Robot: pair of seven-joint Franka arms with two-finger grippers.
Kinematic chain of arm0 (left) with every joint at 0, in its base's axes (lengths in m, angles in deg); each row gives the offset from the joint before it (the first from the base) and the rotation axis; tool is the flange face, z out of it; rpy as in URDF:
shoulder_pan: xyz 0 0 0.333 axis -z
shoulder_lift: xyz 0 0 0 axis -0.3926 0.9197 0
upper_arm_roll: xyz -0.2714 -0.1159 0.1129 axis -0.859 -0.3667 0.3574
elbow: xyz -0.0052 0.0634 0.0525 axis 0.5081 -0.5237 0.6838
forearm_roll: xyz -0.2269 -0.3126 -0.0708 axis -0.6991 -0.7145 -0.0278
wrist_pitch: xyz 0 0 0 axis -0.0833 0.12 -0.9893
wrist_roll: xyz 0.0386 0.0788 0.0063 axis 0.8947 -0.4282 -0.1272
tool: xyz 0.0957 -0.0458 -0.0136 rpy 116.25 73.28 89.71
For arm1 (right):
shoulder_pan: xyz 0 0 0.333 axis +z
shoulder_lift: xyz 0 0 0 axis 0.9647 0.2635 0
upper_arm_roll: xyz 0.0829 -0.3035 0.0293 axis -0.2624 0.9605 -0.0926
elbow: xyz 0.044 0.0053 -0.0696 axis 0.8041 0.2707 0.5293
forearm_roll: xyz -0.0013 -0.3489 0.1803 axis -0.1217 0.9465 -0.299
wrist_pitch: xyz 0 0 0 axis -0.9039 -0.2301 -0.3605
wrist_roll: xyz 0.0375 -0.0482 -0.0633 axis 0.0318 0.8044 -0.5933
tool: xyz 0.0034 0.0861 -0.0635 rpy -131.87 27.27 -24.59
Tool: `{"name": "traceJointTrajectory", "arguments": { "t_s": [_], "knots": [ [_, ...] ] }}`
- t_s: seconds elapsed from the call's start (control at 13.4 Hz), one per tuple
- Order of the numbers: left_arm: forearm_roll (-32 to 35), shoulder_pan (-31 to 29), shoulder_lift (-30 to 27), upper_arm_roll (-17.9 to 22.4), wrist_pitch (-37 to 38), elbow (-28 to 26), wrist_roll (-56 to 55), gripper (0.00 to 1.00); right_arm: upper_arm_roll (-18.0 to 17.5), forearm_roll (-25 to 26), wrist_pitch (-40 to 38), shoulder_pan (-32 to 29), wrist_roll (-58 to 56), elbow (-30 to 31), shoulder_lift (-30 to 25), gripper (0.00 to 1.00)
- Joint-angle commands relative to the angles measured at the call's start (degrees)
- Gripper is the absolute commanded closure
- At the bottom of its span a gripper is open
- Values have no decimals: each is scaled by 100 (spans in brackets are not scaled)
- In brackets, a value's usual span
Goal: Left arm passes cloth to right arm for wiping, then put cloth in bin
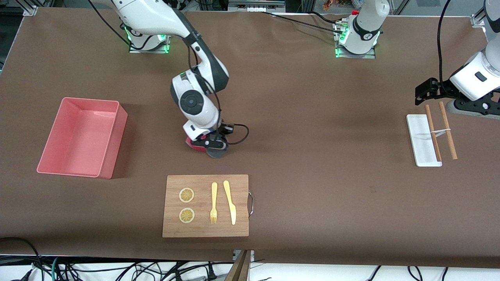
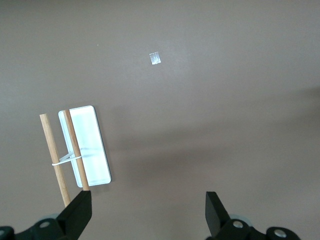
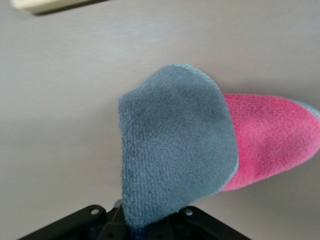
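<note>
The cloth [image 1: 214, 151], pink on one face and grey on the other, is held up over the brown table just farther from the front camera than the wooden board. My right gripper [image 1: 207, 145] is shut on it from above. In the right wrist view the cloth [image 3: 175, 150] is folded, grey face over pink, and covers my right gripper [image 3: 145, 226]. The pink bin [image 1: 114, 148] stands empty toward the right arm's end of the table. My left gripper [image 1: 468, 107] waits open and empty above the left arm's end of the table, also seen in its wrist view [image 2: 147, 216].
A wooden board [image 1: 242, 195] holds two lemon slices, a fork [image 1: 213, 203] and a knife [image 1: 230, 202]. A white tray [image 1: 420, 136] with two tied wooden sticks [image 1: 447, 128] lies under my left gripper; the tray [image 2: 92, 145] also shows in the left wrist view.
</note>
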Motion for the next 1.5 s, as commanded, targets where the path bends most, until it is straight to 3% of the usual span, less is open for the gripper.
{"name": "traceJointTrajectory", "arguments": {
  "t_s": [0.0,0.22,0.45,1.05,1.42],
  "knots": [
    [-13,36,18,-69,108,115,-86,0,-54,-213,-103,321,959,-628,261,100],
    [-4,62,35,-122,90,160,-86,0,-231,-381,-435,-46,1139,-639,130,100],
    [5,27,44,-113,90,160,-86,0,-275,-364,-586,-634,982,-8,-98,100],
    [75,28,53,-122,81,160,-165,0,-231,-303,-595,-2462,-2416,1075,-696,100],
    [84,54,61,-139,72,160,-253,0,339,-22,-787,-2860,-4089,1506,-1240,100]
  ]
}}
